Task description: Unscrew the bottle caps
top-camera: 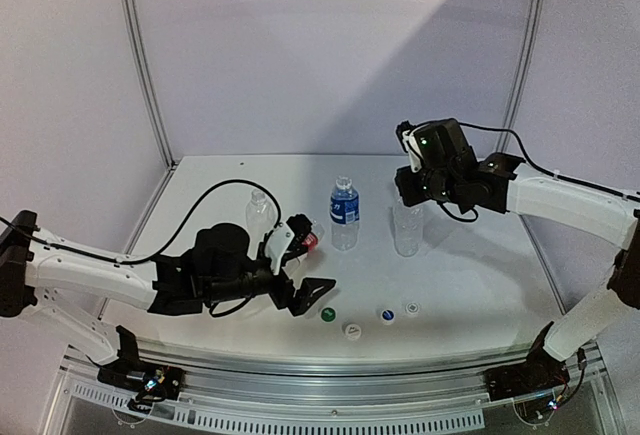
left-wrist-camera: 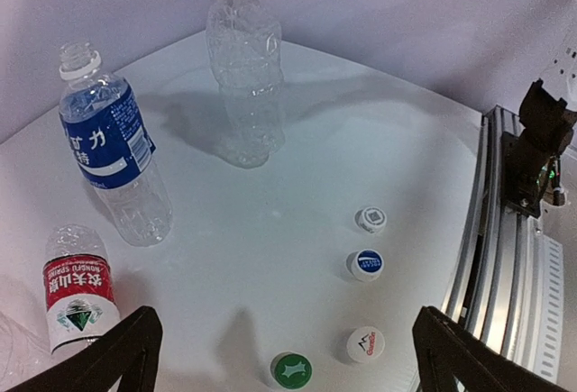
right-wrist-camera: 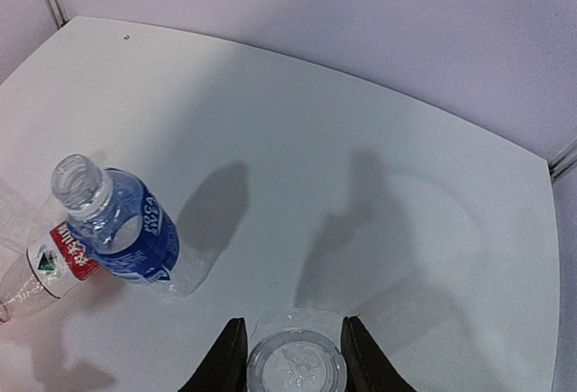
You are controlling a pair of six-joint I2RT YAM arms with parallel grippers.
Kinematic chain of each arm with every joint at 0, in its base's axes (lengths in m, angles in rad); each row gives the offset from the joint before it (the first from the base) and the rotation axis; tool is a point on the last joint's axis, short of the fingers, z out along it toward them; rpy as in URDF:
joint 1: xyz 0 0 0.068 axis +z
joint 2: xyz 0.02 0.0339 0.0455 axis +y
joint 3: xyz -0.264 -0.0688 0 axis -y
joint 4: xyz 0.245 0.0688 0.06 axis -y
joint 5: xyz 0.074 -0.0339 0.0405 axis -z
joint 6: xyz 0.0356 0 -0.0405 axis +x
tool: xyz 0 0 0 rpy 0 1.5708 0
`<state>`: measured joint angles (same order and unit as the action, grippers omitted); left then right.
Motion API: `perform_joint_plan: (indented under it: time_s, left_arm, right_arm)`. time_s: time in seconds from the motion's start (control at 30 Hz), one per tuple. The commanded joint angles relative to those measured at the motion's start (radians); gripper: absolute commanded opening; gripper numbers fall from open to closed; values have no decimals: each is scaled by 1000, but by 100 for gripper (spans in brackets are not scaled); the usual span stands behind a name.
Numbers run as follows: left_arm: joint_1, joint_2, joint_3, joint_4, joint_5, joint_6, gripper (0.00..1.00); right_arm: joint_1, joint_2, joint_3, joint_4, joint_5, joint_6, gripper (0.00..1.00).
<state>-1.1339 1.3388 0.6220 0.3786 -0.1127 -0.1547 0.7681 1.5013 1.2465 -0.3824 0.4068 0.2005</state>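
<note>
- Right gripper (right-wrist-camera: 293, 360): two black fingers (right-wrist-camera: 227, 360) sit on either side of the open mouth of an unlabelled bottle (right-wrist-camera: 296, 367), with no gap showing. The bottom edge of the wrist view cuts this off, so I cannot tell whether they actually press on the bottle.
- Left gripper (left-wrist-camera: 287, 338): fingers spread wide apart and holding nothing, hovering well above the table. Only the two fingertips show, at the bottom corners of its wrist view.
- Red-label bottle (left-wrist-camera: 77, 293): in the overhead view it is mostly hidden behind the left gripper, with just a red patch showing.
- Second unlabelled bottle (top-camera: 260, 213): clear and faint against the white table (top-camera: 480, 285). It is cut off at the frame edge in both wrist views.
- Caps, four in all, lie flat on the table near its front edge and off their bottles: green cap (left-wrist-camera: 290, 369), white cap (left-wrist-camera: 365, 344) with red print, blue cap (left-wrist-camera: 364, 264), and pale cap (left-wrist-camera: 370, 220). They form a loose cluster, close together but not touching.
- Bottles, four in all, stand upright farther back, except the red-label bottle, which lies on its side. From left to right in the overhead view they are the second unlabelled bottle, the red-label bottle, the blue-label bottle (left-wrist-camera: 113, 153) and the unlabelled bottle under the right gripper.
- The blue-label bottle's mouth is plainly open.
</note>
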Motion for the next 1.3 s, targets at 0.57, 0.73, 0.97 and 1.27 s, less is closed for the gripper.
perform_joint_plan:
  time_s: [0.57, 0.73, 0.97, 1.27]
  left_arm:
    - [11, 5, -7, -12, 2, 0, 99]
    - [11, 7, -7, -14, 1, 0, 99]
    - [11, 6, -7, -14, -1, -1, 99]
    - [11, 14, -7, -7, 10, 3, 99]
  right_arm:
    - [-51, 58, -130, 235, 9, 4, 19]
    - [-52, 56, -129, 225, 2, 9, 27]
    - [-52, 43, -120, 198, -7, 18, 36]
    - [-52, 1, -115, 167, -13, 23, 51]
